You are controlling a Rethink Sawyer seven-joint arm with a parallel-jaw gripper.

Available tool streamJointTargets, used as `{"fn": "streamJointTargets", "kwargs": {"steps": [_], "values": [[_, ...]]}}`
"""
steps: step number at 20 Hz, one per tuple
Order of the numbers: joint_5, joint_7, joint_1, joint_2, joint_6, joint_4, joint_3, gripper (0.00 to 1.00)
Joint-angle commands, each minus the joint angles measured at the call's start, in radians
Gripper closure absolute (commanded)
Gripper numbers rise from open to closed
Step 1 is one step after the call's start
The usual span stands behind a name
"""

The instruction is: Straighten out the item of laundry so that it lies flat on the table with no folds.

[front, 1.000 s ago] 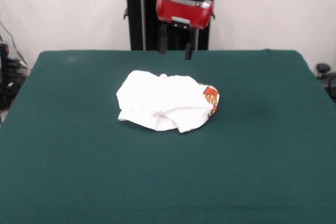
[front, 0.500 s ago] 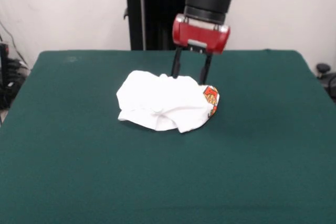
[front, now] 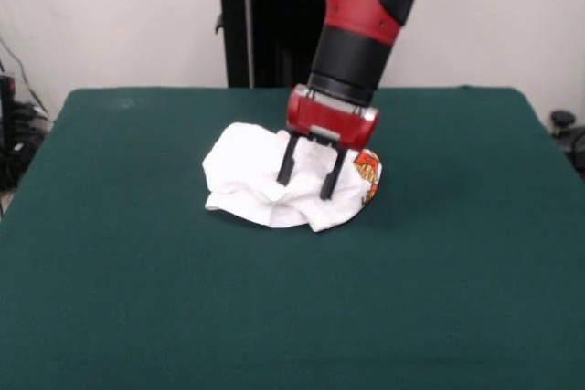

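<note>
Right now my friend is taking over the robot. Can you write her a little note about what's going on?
Gripper: open, fingers spread, down on top of the bunched garment, nothing pinched yet.
Garment: white, crumpled in a heap near the middle of the green table; a bit of red and orange print shows at one edge.
Done: arm is in place over the heap.
Left: grasp the cloth, pull it out, lay it flat with no folds.

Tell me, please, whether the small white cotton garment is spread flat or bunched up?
Bunched up: the small white cotton garment sits as a rumpled mound, its printed part folded at one edge.
</note>
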Motion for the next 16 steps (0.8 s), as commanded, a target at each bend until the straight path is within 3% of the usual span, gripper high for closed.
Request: {"fn": "streamJointTargets", "kwargs": {"steps": [1,12,16], "values": [[0.058,0.271,0.014,0.15,-0.072,-0.066,0.086,0.0],[0.15,0.239,0.052,0.087,0.068,-0.051,0.101,0.0],[0.086,0.248,-0.004,0.112,0.043,-0.056,0.144,0.0]]}}
